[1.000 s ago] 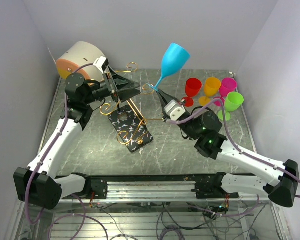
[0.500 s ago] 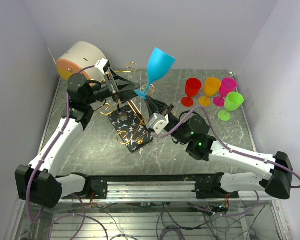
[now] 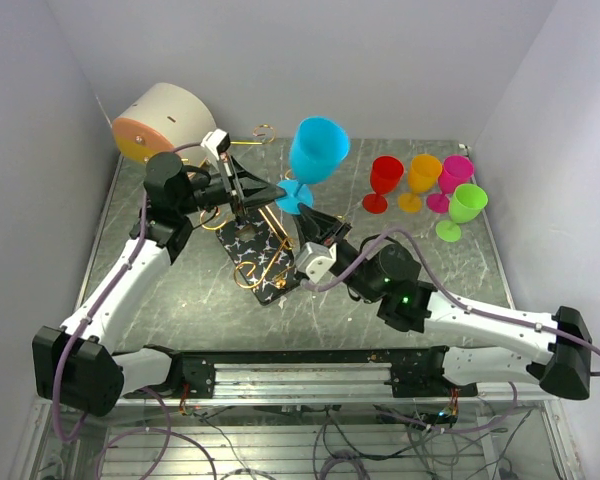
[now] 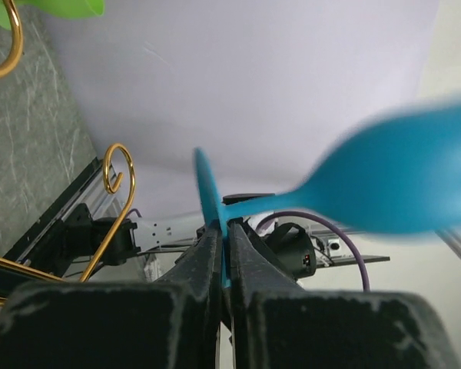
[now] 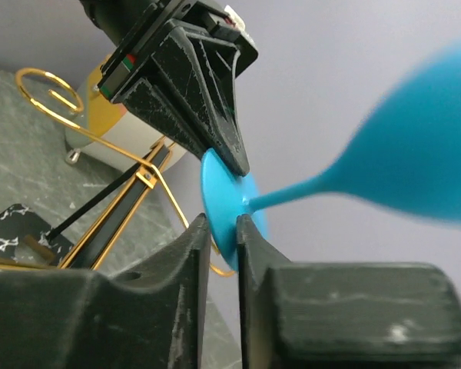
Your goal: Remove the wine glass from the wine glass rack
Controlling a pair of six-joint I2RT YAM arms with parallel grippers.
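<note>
The blue wine glass hangs in the air above the table, clear of the wine glass rack, whose gold wire arms and black veined base stand below it. My left gripper is shut on the edge of the glass's round foot. My right gripper reaches up from below. Its jaws stand a little apart, with the foot between the fingers; one finger is by the stem and the other is off the disc. The bowl is blurred in both wrist views.
Red, orange, pink and green glasses stand upright at the back right. A round beige drum with an orange face sits at the back left. Walls close in the left, right and far sides.
The right arm carried the blue glass leftward to the left gripper. The left jaws closed on its foot, and the right jaws parted from it.
</note>
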